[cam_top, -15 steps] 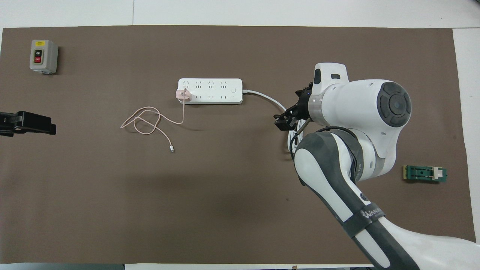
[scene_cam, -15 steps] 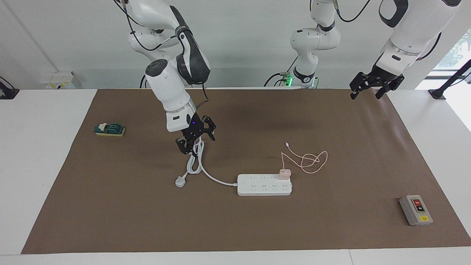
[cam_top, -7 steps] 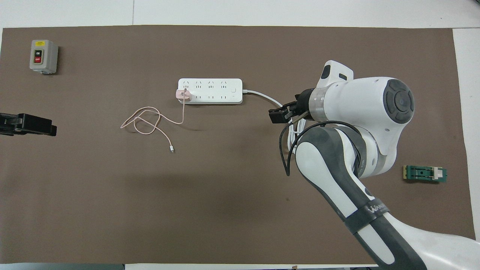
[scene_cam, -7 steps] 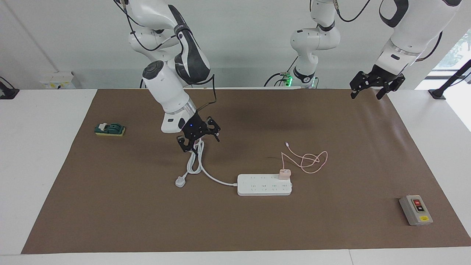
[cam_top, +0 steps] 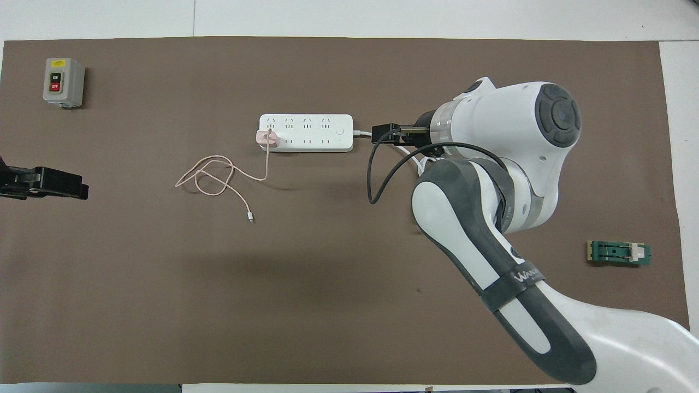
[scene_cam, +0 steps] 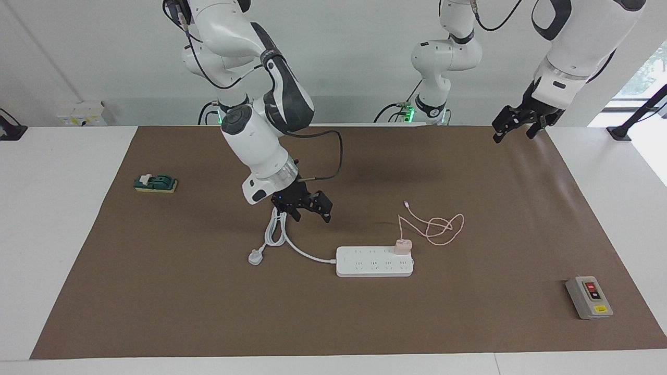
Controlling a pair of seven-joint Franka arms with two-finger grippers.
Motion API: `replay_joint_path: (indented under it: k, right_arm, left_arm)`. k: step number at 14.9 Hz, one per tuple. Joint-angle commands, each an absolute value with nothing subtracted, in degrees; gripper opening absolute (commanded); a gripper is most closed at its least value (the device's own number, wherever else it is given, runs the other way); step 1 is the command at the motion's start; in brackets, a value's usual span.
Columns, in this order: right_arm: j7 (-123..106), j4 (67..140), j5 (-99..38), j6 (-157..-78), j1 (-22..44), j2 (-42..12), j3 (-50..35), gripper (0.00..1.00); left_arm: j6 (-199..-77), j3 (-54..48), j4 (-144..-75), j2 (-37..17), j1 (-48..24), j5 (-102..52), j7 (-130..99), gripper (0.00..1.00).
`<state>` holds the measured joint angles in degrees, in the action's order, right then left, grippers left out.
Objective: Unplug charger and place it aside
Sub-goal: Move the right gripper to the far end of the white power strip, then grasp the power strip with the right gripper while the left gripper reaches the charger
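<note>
Right gripper (scene_cam: 308,207) empty, fingers apart, over white cord (scene_cam: 292,245); left gripper (scene_cam: 516,124) open, waits. Charger (scene_cam: 403,245) plugged in power strip (scene_cam: 365,266) end socket. Light, rigid cube, limp cable: grip cube sides.

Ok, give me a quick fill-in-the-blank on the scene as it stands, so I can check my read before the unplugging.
1. The charger is plugged into the white ____.
2. The right gripper hangs over the strip's thick white ____.
3. The left gripper, waiting at the mat's edge, is ____.
4. The charger's thin cable is coloured ____.

Missing words: power strip; cord; open; pink
</note>
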<state>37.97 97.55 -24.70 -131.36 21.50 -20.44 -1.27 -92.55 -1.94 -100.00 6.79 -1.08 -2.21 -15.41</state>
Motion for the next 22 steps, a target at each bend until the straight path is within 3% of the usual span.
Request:
replay_joint_path:
  k: [1, 6, 8, 13, 15, 17, 19, 22]
  right_arm:
    - [59.96, 87.74, -26.36, -125.08, 21.62, -26.17, -1.41, 1.0]
    - [78.54, 83.5, -48.03, -130.41, 20.92, -32.51, -1.32, 1.0]
    - [81.73, 83.76, -51.42, -131.57, 21.44, -32.78, -1.06, 1.0]
    - [86.13, 87.45, -51.85, -145.72, 24.52, -33.92, -1.23, 1.0]
    - [87.62, 87.88, -52.12, -140.22, 26.26, -33.75, -1.41, 1.0]
    - [85.1, 91.3, -51.07, -139.92, 27.43, -33.14, -0.88, 1.0]
    - [79.55, 89.4, -52.99, -129.09, 20.78, -33.22, -1.49, 1.0]
    - [78.05, 88.69, -50.55, -126.47, 21.09, -34.44, -1.49, 1.0]
  left_arm:
    - [-95.18, -1.76, -102.39, 8.53, -2.37, -2.29, -32.18, 1.0]
    - [-98.96, -1.76, -102.39, 6.51, -5.61, -2.2, -68.41, 1.0]
    - [-99.14, -1.76, -101.52, 4.49, -7.81, -2.2, -78.52, 1.0]
    - [-99.32, -1.76, -93.09, -9.11, -14.49, -1.84, -98.68, 1.0]
    - [-99.66, -1.67, -87.65, -16.31, -15.73, -1.93, -102.2, 1.0]
    - [-100.19, -1.5, -82.74, -21.24, -16.34, -2.11, -103.26, 1.0]
    - [-99.85, -1.14, -75.53, -27.74, -17.75, -2.11, -105.46, 1.0]
    - [-102.11, -1.23, -72.42, -30.85, -17.75, -2.29, -106.08, 1.0]
